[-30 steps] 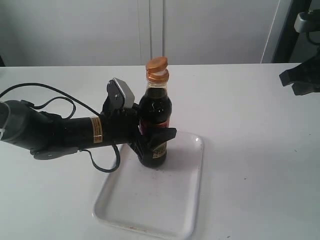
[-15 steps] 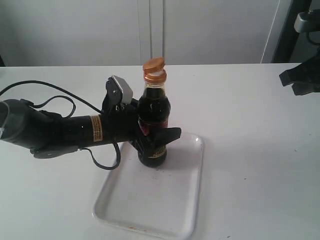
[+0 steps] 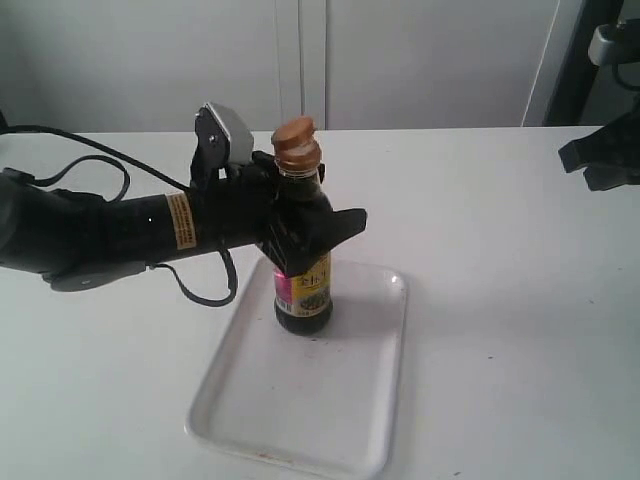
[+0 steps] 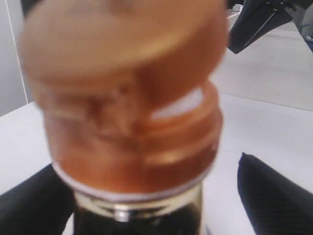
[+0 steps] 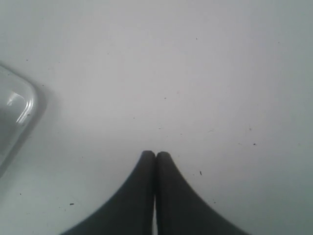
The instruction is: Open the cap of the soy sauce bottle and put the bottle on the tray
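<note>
The soy sauce bottle (image 3: 304, 288) stands upright on the white tray (image 3: 300, 420), near its far left part. Its orange-brown cap (image 3: 296, 137) has the flip lid tilted up, with a white gap showing under the lid (image 4: 178, 104). My left gripper (image 3: 318, 226) is open around the bottle's shoulders; one finger (image 4: 266, 193) stands clear of the neck and the other is half hidden beside the glass. My right gripper (image 5: 155, 155) is shut and empty above bare table, far right of the tray.
A corner of the tray (image 5: 14, 112) shows in the right wrist view. The left arm's black cable (image 3: 205, 290) loops over the table beside the tray. Dark parts of the right arm (image 3: 605, 160) sit at the far right edge.
My left gripper has opened, let go of the bottle's lower body and risen to shoulder height. The bottle now stands on the tray by itself. The right arm has not moved.
</note>
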